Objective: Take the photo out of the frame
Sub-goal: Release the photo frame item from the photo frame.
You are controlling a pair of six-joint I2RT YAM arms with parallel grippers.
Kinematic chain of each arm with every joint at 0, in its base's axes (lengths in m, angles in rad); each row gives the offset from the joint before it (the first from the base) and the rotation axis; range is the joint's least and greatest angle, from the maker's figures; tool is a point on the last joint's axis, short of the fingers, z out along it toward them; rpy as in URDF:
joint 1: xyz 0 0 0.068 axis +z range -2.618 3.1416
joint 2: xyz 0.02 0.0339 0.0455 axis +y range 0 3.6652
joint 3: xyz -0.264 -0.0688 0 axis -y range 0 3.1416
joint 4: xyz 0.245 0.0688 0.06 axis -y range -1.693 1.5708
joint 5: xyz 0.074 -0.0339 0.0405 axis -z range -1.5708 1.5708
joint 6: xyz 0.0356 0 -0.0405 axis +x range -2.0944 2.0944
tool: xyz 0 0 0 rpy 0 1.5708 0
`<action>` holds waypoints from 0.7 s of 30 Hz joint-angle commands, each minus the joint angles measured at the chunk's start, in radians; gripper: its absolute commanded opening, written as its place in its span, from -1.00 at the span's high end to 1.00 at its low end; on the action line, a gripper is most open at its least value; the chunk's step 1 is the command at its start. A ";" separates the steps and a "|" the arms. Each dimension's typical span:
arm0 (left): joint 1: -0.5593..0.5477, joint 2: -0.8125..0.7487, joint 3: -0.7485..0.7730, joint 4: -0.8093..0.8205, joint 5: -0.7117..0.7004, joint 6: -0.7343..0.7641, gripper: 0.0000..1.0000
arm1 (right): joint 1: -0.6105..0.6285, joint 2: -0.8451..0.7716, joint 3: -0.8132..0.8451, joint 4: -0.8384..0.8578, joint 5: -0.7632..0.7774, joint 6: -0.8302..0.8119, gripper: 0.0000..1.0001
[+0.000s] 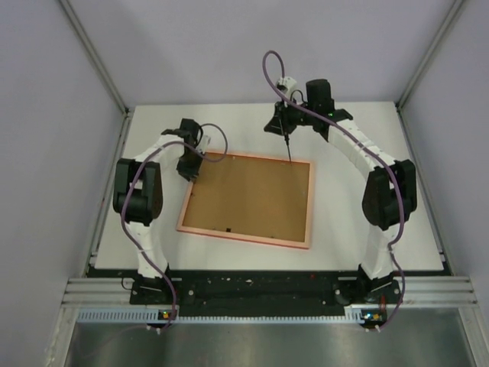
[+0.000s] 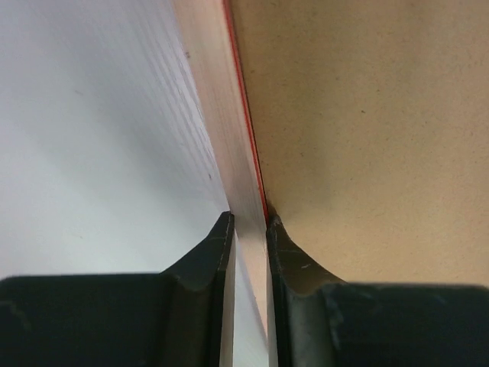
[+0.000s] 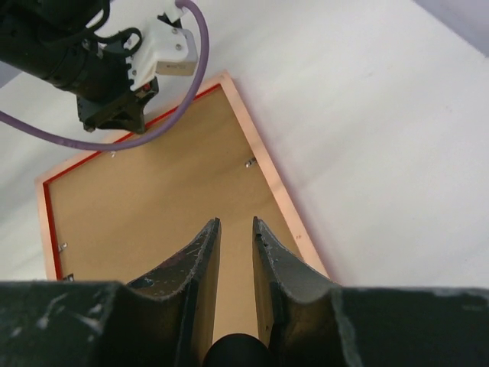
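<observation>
The frame (image 1: 309,206) lies face down on the white table, its pale pinkish rim around the plain brown backing board (image 1: 248,200). The photo is hidden under the board. My left gripper (image 1: 189,174) is at the frame's far left corner. In the left wrist view its jaws (image 2: 248,222) pinch the rim (image 2: 229,138), with a red edge showing beside the board (image 2: 367,138). My right gripper (image 1: 289,157) slants over the frame's far edge. In the right wrist view it (image 3: 236,223) is narrowly open around a dark tool above the board (image 3: 153,206), near the rim (image 3: 279,195).
Small metal clips (image 3: 250,161) sit along the inner edge of the backing board. The left arm's wrist and purple cable (image 3: 114,84) hang over the frame's far corner. The white table (image 1: 367,229) ends at grey walls on the left, right and back.
</observation>
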 commanded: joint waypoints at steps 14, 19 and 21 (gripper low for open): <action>-0.064 0.281 0.453 -0.042 0.108 0.130 1.00 | -0.008 0.407 0.512 0.051 -0.070 0.154 1.00; -0.103 0.296 0.511 -0.037 0.126 0.147 1.00 | -0.009 0.512 0.586 0.187 -0.042 0.311 1.00; -0.113 0.290 0.513 -0.035 0.137 0.150 1.00 | -0.009 0.535 0.597 0.228 -0.003 0.326 1.00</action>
